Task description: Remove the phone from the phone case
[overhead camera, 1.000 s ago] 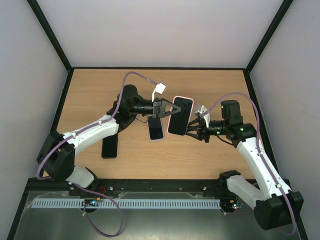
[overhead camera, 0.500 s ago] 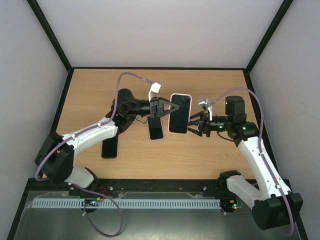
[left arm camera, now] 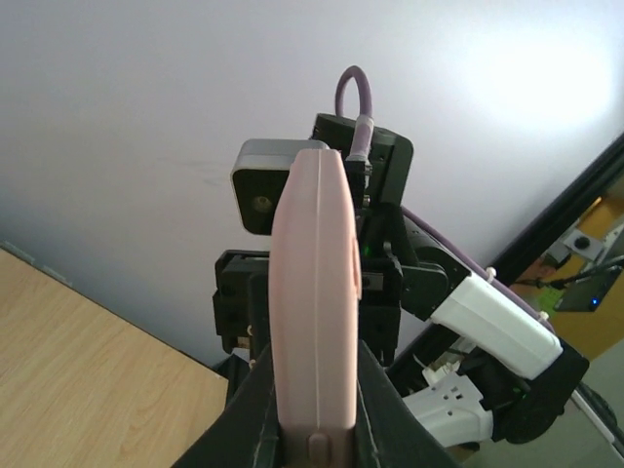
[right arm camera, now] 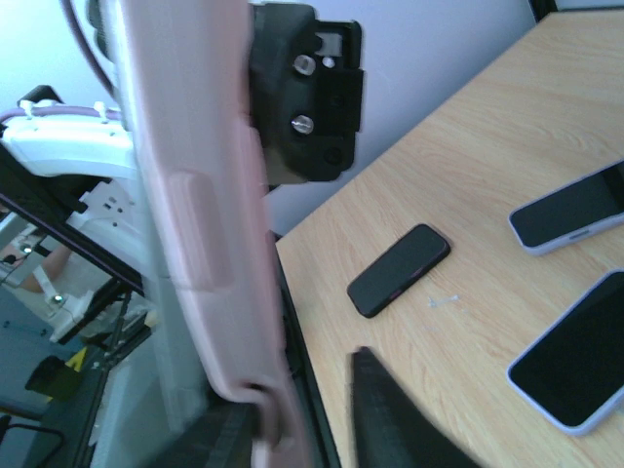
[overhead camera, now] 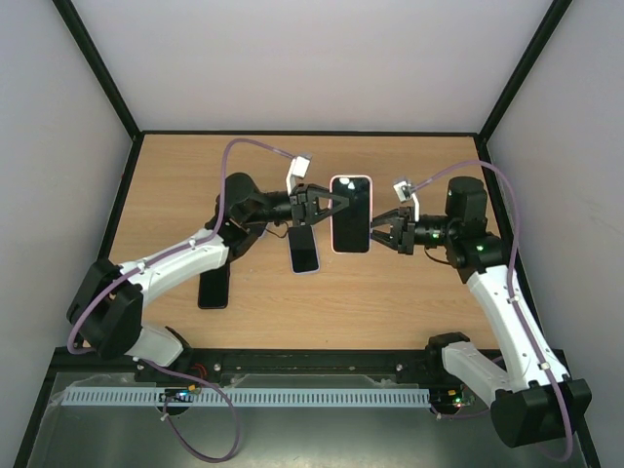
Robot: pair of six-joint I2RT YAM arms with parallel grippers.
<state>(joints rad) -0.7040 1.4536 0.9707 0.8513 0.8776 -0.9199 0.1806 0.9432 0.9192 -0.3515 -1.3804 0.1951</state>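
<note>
A pink phone case (left arm camera: 314, 292) stands upright and edge-on at the centre, its lower end pinched between the dark fingers (left arm camera: 255, 414) of the left gripper (left arm camera: 314, 380) at 6 o'clock, and from this side no screen shows. Right behind it sits the black wrist of the right arm (left arm camera: 497, 327), with a grey camera box (left arm camera: 261, 198) at 11 o'clock of the case, a purple cable (left arm camera: 353, 97) looping at 12 and a white link at 4. Wooden table (left arm camera: 88, 361) fills the 8 o'clock corner under a pale wall (left arm camera: 146, 97).

The cased phone (overhead camera: 351, 214) now hangs straight, no longer tilted. The right gripper (overhead camera: 378, 232) now sits higher along its right edge.
</note>
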